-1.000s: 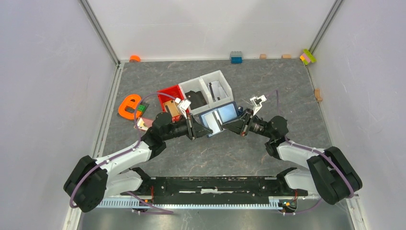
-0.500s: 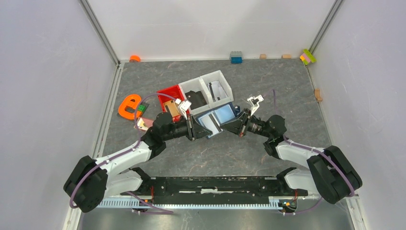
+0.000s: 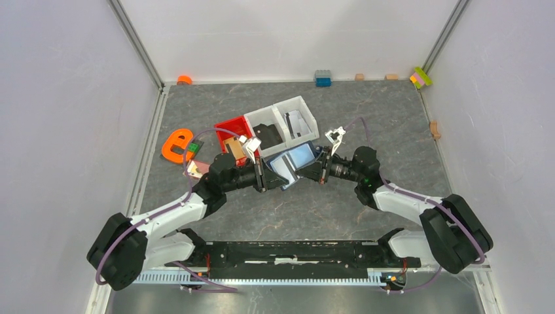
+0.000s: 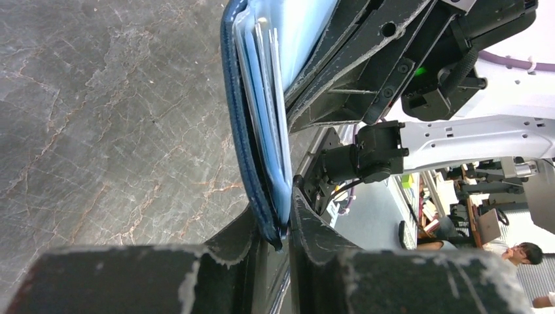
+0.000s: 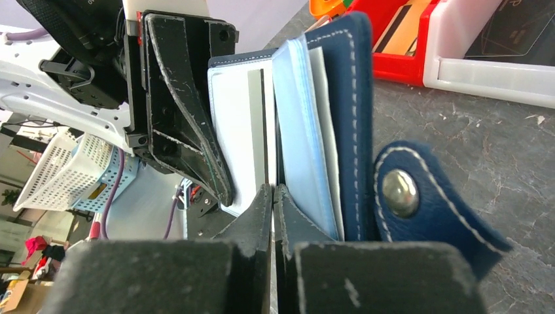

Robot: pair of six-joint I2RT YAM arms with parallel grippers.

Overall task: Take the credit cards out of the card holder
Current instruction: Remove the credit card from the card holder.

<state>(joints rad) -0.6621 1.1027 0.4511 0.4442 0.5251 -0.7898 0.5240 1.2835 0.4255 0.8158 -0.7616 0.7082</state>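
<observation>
The card holder (image 3: pixel 294 160) hung open above the table (image 3: pixel 379 111), midway between the arms, its long axis running from tool to tool. The left tool (image 4: pixel 285 216) clamped the outer edge of one cover. The right tool (image 5: pixel 273 193) was pressed shut at the credit cards (image 5: pixel 235 137), which stood edge-on just ahead; whether it held one was unclear.
</observation>
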